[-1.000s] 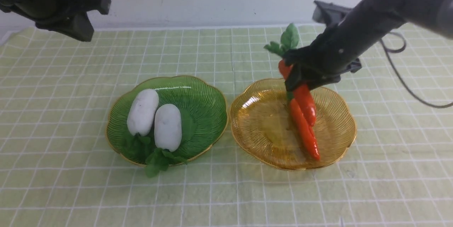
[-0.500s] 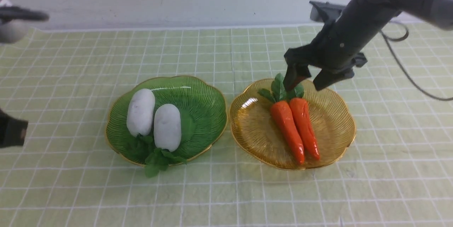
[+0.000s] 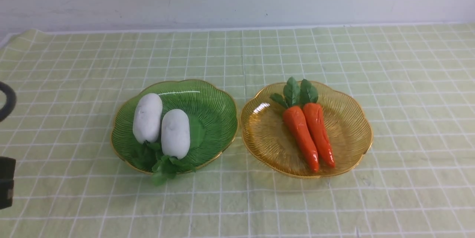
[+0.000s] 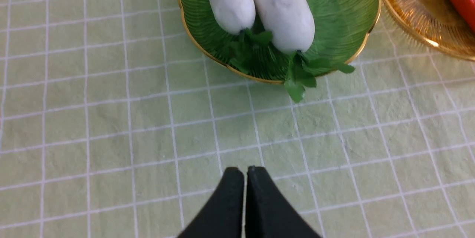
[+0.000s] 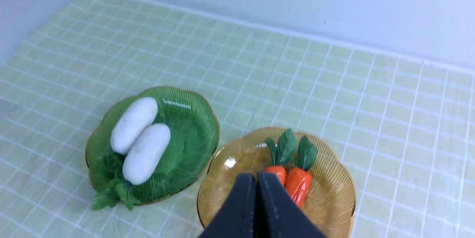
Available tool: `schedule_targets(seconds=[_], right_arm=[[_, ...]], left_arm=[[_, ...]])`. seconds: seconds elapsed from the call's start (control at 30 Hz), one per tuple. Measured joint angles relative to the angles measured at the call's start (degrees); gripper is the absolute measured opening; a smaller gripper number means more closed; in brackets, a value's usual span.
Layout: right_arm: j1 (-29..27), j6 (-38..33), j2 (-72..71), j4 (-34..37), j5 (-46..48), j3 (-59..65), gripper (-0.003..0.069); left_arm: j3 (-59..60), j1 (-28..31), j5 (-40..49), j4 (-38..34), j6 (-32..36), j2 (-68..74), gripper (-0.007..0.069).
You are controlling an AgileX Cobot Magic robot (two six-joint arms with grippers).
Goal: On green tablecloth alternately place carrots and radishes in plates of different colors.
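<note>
Radishes (image 3: pixel 175 132) lay in the left green plate (image 3: pixel 211 115), carrots (image 3: pixel 319 134) in the right amber plate (image 3: pixel 267 134), both arms' jaws pressed together, empty; parking them well clear of the plates seemed wisest.

Right gripper (image 5: pixel 256 175) hides tips of the carrots (image 5: pixel 297 188) — amber plate (image 4: pixel 419 15) cropped.
</note>
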Motion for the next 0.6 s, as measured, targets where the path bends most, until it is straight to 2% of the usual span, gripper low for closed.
schedule_targets(seconds=[0.07,0.1,0.13,0.17,0.3,0.47,0.6], right_arm=[[0.00,-0.46,-7.02,0.00,-7.01,7.59,-0.0013],[0.00,-0.99,-14.14,0.00,-16.74,17.28,-0.0014],[0.00,-1.13,-15.14,0.00,-16.74,17.28,-0.0014],[0.00,-1.71,-23.83,0.00,-28.27,28.35,-0.0014],[0.00,-2.95,-38.23,0.00,-46.65,47.57,-0.0014],[0.00,-3.30,-51.23,0.13,-53.81,61.37,-0.0014],[0.00,-3.53,-54.88,0.46,-56.49,64.99,-0.0014]], left_arm=[[0.00,0.00,-0.81,0.00,0.00,0.00,-0.0008],[0.00,0.00,-1.66,0.00,0.00,0.00,-0.0008],[0.00,0.00,-1.77,-0.08,0.00,0.00,-0.0008],[0.00,0.00,-2.65,-0.34,0.00,0.00,-0.0008],[0.05,0.00,-5.02,-1.21,0.00,0.00,-0.0008],[0.05,0.00,-5.76,-1.27,0.00,0.00,-0.0008],[1.07,0.00,-5.88,-1.39,0.25,-0.82,-0.0008]])
